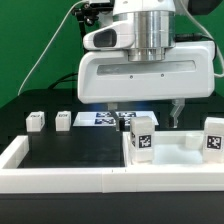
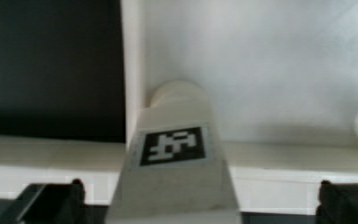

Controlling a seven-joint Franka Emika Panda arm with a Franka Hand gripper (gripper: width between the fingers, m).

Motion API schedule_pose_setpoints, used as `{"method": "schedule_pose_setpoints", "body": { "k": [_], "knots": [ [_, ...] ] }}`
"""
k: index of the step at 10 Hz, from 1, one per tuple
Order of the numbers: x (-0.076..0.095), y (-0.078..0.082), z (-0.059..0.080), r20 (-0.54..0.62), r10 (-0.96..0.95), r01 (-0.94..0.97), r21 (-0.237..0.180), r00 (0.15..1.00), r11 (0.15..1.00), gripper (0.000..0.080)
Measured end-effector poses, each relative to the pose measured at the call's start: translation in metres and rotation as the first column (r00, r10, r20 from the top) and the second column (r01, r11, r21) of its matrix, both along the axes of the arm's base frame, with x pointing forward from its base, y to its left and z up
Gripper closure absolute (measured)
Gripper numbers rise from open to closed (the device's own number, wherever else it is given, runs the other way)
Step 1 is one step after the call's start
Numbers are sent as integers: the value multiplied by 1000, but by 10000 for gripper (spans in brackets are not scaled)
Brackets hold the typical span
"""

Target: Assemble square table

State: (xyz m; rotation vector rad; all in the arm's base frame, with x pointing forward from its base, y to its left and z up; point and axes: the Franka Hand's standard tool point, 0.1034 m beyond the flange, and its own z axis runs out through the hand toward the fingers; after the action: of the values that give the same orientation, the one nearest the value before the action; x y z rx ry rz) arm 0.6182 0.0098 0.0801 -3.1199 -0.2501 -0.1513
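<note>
Black work surface point(image 1: 70, 150) carries white plastic square slab point(image 1: 178, 152), near, at the exterior view's right; short white tagged leg point(image 1: 142, 138) upright on it. Gripper point(image 2: 197, 200) jaws stand apart, flanking leg. Judged light, rigid, slick: grasp mid-shaft.

You see the white square slab point(image 1: 182, 158) lying flat. At its end toward the exterior view's left, the first leg point(image 1: 142, 137) stands upright, its black-and-white tag facing you. The second leg point(image 1: 213, 137) stands at the slab's right end. The third leg point(image 1: 64, 119) and fourth leg point(image 1: 36, 121) sit well apart, left of the slab.
</note>
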Motion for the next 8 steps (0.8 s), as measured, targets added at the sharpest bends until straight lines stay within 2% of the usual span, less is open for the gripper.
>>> {"method": "schedule_pose_setpoints", "body": {
  "k": [3,4,5,6,8],
  "knots": [
    [0,-2,0,1,55,-55,-7,998,998,162],
    [0,-3,0,1,55,-55,-8,998,998,335],
    [0,-2,0,0,42,-42,-6,999,999,335],
    [0,-2,0,0,30,-30,-5,1000,1000,509],
    [0,-2,0,0,28,-28,-5,1000,1000,509]
  ]
}}
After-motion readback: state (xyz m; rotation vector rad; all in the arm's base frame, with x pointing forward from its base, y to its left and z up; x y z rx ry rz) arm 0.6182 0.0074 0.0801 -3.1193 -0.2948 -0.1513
